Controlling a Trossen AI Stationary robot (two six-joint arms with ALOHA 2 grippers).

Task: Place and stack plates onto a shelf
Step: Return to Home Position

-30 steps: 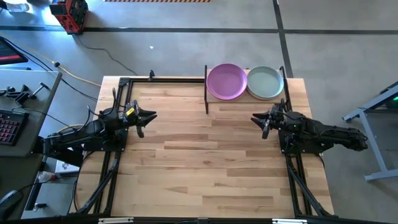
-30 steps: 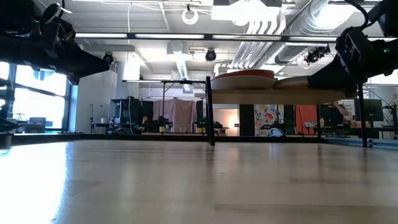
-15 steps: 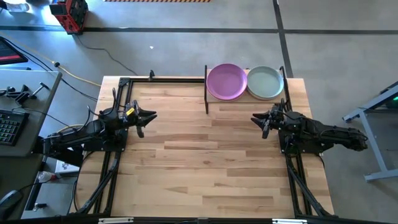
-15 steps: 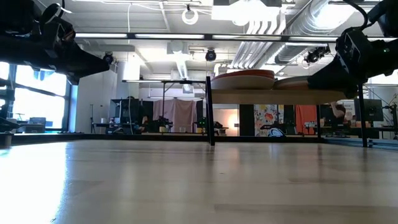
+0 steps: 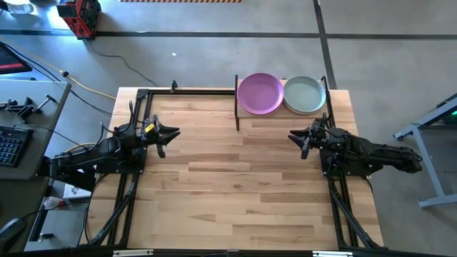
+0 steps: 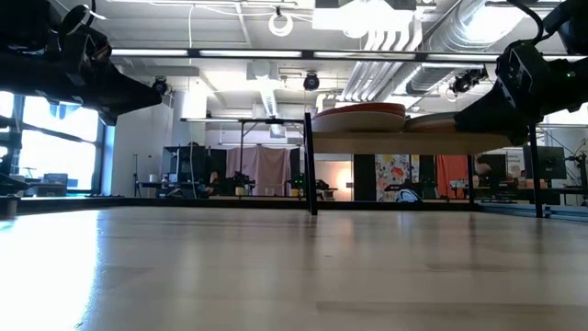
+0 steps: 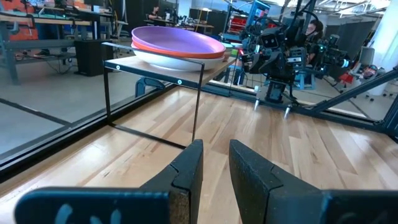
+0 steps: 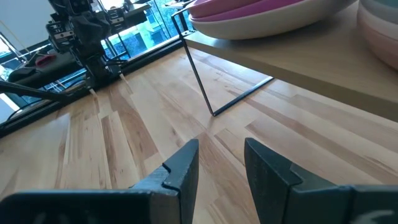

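Both arms are black and jointed. The left arm [image 5: 93, 153] wears a yellow mark [image 5: 148, 127] near its wrist. The left tool [image 5: 173, 134] and right tool [image 5: 294, 137] have blocky dark fingers [image 7: 186, 168].

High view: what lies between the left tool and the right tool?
Only bare wooden tabletop; the high view shows nothing resting between the left tool and the right tool.
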